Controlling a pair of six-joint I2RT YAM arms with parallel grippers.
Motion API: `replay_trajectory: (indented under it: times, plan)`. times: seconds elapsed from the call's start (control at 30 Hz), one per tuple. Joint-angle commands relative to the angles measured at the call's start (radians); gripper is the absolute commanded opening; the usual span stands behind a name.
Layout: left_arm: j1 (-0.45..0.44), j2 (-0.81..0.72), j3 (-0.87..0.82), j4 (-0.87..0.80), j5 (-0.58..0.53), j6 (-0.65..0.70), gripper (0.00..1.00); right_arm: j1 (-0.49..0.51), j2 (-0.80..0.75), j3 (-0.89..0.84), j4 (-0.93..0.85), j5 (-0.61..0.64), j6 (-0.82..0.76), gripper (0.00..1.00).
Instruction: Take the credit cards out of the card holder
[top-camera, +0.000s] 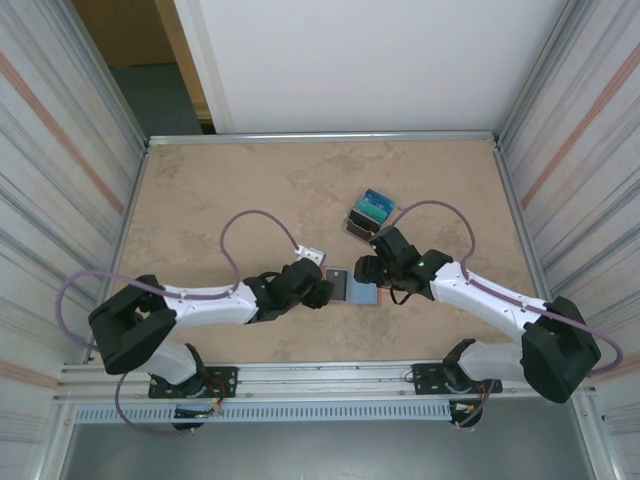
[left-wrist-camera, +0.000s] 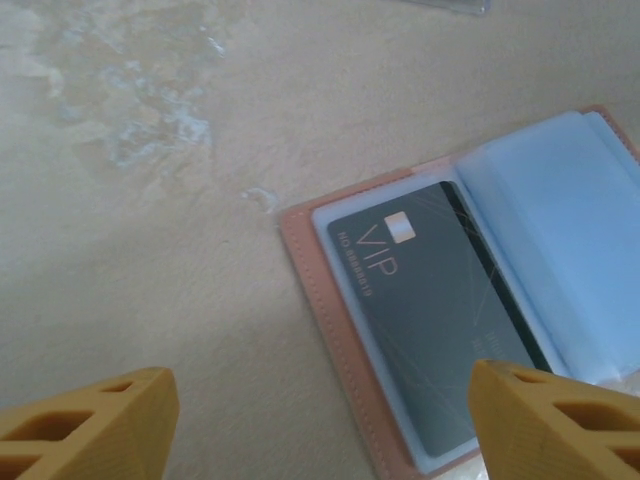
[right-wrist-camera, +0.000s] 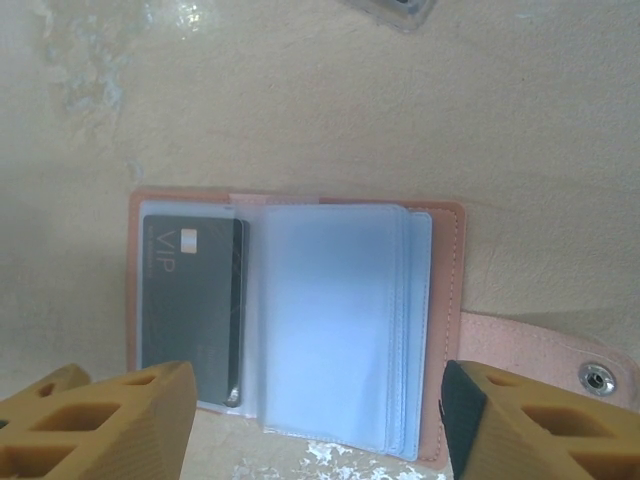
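The salmon-pink leather-like folding card holder (top-camera: 352, 288) lies open and flat on the beige mottled tabletop (top-camera: 230, 180), between the two arms. Its left half holds a dark grey credit card (right-wrist-camera: 190, 300) lettered VIP. Its right half carries stacked pale-blue translucent sleeves (right-wrist-camera: 330, 320), and a pink snap tab (right-wrist-camera: 560, 350) sticks out sideways. The left end effector (left-wrist-camera: 320, 390) and right end effector (right-wrist-camera: 317, 385) hover over it, both spread and gripping nothing.
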Motion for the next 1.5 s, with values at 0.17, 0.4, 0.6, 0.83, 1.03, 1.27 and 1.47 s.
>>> replay_trajectory:
  times: [0.17, 0.4, 0.6, 0.83, 1.03, 1.27, 1.47]
  plan:
    - [0.066, 0.074, 0.009, 0.130, 0.186, -0.118, 0.55, 0.010, -0.024, 0.011, -0.008, -0.003, -0.003, 0.74]
    - [0.068, 0.111, 0.020, 0.126, 0.225, -0.147, 0.43, 0.004, 0.005, 0.012, 0.022, -0.055, 0.003, 0.54]
    - [0.068, 0.133, 0.002, 0.149, 0.257, -0.188, 0.38, 0.003, 0.033, 0.013, 0.053, -0.097, -0.003, 0.45]
    - [0.036, 0.148, -0.016, 0.183, 0.286, -0.232, 0.31, -0.005, 0.068, 0.011, 0.076, -0.157, -0.009, 0.33]
    - [0.012, 0.142, -0.036, 0.206, 0.269, -0.270, 0.31, -0.011, 0.090, 0.003, 0.113, -0.214, -0.006, 0.26]
    - [0.012, 0.062, -0.032, 0.109, 0.133, -0.258, 0.41, -0.017, 0.130, -0.001, 0.137, -0.252, -0.006, 0.24]
    - [0.012, 0.062, 0.022, -0.027, 0.028, -0.219, 0.43, -0.033, 0.165, -0.005, 0.166, -0.299, -0.009, 0.19]
